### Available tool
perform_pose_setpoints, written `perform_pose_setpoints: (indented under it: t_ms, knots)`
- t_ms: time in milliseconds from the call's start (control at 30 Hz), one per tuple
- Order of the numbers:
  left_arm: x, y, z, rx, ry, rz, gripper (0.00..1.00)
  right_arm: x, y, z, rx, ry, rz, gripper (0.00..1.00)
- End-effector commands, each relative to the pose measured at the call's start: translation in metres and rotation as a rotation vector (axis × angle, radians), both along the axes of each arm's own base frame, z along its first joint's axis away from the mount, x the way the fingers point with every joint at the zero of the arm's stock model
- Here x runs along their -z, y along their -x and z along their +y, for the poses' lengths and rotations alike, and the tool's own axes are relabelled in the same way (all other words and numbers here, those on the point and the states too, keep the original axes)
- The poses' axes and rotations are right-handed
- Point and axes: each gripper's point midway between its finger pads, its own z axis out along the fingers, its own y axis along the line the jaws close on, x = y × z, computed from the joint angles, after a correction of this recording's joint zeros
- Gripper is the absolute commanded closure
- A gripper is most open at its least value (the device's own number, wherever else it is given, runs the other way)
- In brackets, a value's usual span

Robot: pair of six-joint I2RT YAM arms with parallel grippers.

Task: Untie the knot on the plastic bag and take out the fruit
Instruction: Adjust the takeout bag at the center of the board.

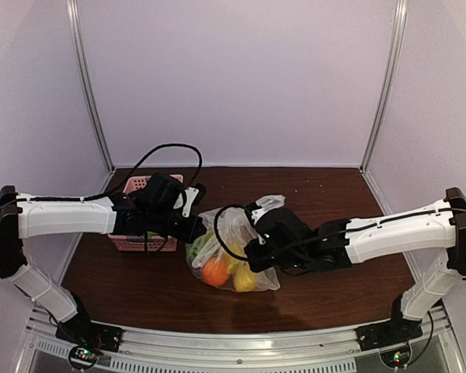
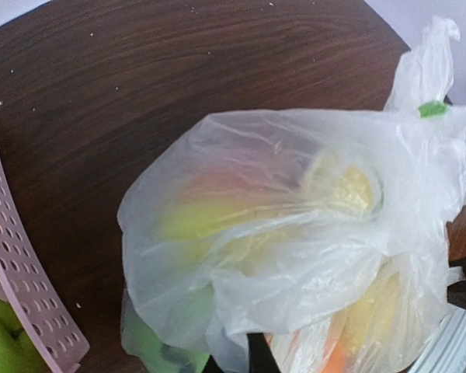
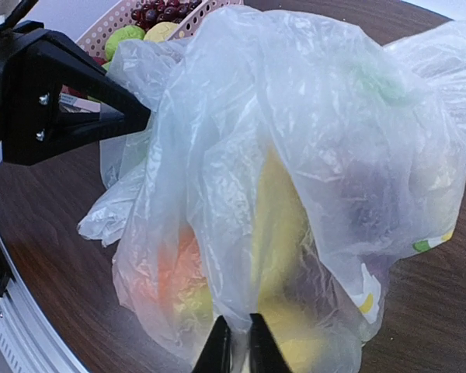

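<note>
Top view: thin clear crinkly plastic bag (image 1: 231, 229) lies on the dark brown wooden table (image 1: 140, 289), just right of the pink slotted plastic basket (image 1: 132, 243). The bag is full. An orange round fruit (image 1: 214, 272) and a long yellow fruit (image 1: 245, 277) show through at the end nearer the arm bases, and a green piece (image 1: 196, 249) on the basket side. A handle loop sticks up at the end away from the bases. The left gripper (image 1: 198, 229) is between basket and bag, at the bag's basket-side edge. The right gripper (image 1: 252, 254) is on the bag's side away from the basket. Jaw state is not readable from here.

Left wrist: the plastic bag (image 2: 295, 233) fills the frame, with the basket wall (image 2: 31, 295) to its left. A light green round fruit (image 2: 0, 334) sits inside the basket. Left gripper (image 2: 237, 359) at the bottom edge, jaws pressed together with bag film caught between them. Yellow and orange show blurred through the film.

Right wrist: the plastic bag (image 3: 311, 140) is lifted into a bunched mound, with the basket behind it at upper left. Dark purple grapes (image 3: 151, 12) lie in the basket. The long yellow fruit (image 3: 276, 233) and the orange round fruit (image 3: 179, 272) are inside the bag, low down. Right gripper (image 3: 237, 348) jaws are almost together, pinching a fold of bag film. The left gripper (image 3: 144, 116) tips meet on film at the bag's basket side.
</note>
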Motion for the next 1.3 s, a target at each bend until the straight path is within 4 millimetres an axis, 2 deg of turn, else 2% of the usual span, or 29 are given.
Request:
perform_pose_setpoints:
  t_ms: [0,167,300,400,533,567,633,767,900,1000,1067,1133,1267]
  knots:
    - [-0.019,-0.003,-0.009,0.044,0.072,-0.07,1.0,0.001,-0.011,-0.009,0.024,-0.049,0.023,1.0]
    - [-0.026,0.016,-0.014,0.112,0.153,-0.042,1.0,-0.004,-0.022,-0.023,0.029,-0.049,0.012,1.0]
    - [-0.029,0.031,-0.016,0.065,0.173,0.015,1.0,-0.005,-0.032,-0.04,0.052,-0.028,0.007,1.0]
    - [-0.033,0.048,-0.026,0.055,0.204,0.043,1.0,-0.001,-0.039,-0.053,0.073,-0.031,0.018,1.0]
    - [-0.024,0.06,-0.029,0.023,0.225,0.101,1.0,-0.003,-0.041,-0.06,0.072,-0.044,0.02,1.0]
    - [-0.022,0.061,-0.027,0.013,0.224,0.108,0.97,-0.005,-0.04,-0.06,0.067,-0.047,0.016,0.96]
    - [-0.026,0.062,-0.024,-0.003,0.236,0.104,0.84,-0.013,-0.038,-0.062,0.055,-0.056,0.006,0.82]
    - [-0.045,0.061,-0.012,-0.035,0.243,0.062,0.61,-0.032,-0.031,-0.067,0.026,-0.072,-0.024,0.56]
    - [-0.064,0.061,0.001,-0.058,0.221,0.023,0.45,-0.052,-0.023,-0.069,-0.016,-0.101,-0.05,0.34]
    - [-0.074,0.061,0.001,-0.041,0.215,0.004,0.31,-0.066,-0.02,-0.064,-0.041,-0.132,-0.067,0.23]
    - [-0.075,0.057,-0.004,-0.023,0.199,-0.011,0.26,-0.07,-0.019,-0.058,-0.055,-0.137,-0.068,0.18]
    - [-0.078,0.053,-0.013,0.004,0.183,-0.018,0.23,-0.071,-0.021,-0.049,-0.066,-0.127,-0.064,0.16]
    - [-0.076,0.044,-0.03,0.044,0.151,-0.032,0.2,-0.06,-0.024,-0.033,-0.078,-0.074,-0.044,0.15]
